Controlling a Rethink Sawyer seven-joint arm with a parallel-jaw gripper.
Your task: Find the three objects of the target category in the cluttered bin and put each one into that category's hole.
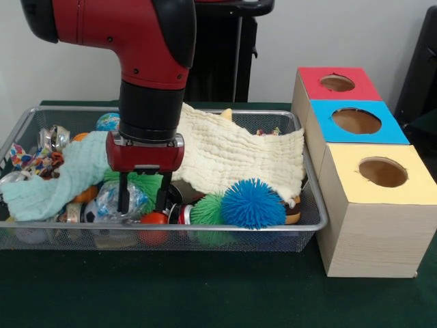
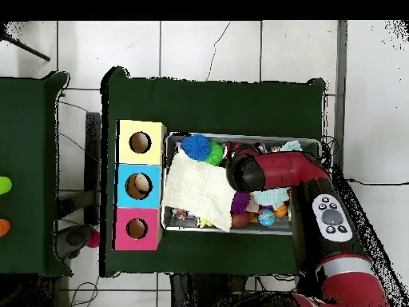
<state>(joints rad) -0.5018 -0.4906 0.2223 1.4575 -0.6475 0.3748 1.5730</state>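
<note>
The silver wire-mesh bin [image 1: 311, 198] is full of clutter; it also shows in the overhead view [image 2: 240, 137]. My gripper [image 1: 143, 198] is open and lowered into the bin's left half. Its fingers [image 1: 123, 195] are in front of a green spiky ball. A wrinkly see-through bottle with blue on it [image 1: 106, 199] lies just by the left finger. I cannot pick out the other bottles for certain. The red-topped box's hole [image 1: 336, 83] is at the far right; in the overhead view it [image 2: 136, 229] is lowest of the three. There the arm [image 2: 272, 172] hides the gripper.
A cream cloth [image 1: 239, 154] and a mint cloth [image 1: 61, 181] cover much of the bin. A blue spiky ball [image 1: 252, 203] and a green one [image 1: 208, 208] lie at the front. The blue-topped box [image 1: 356, 121] and yellow-topped box [image 1: 382, 172] stand beside the red one.
</note>
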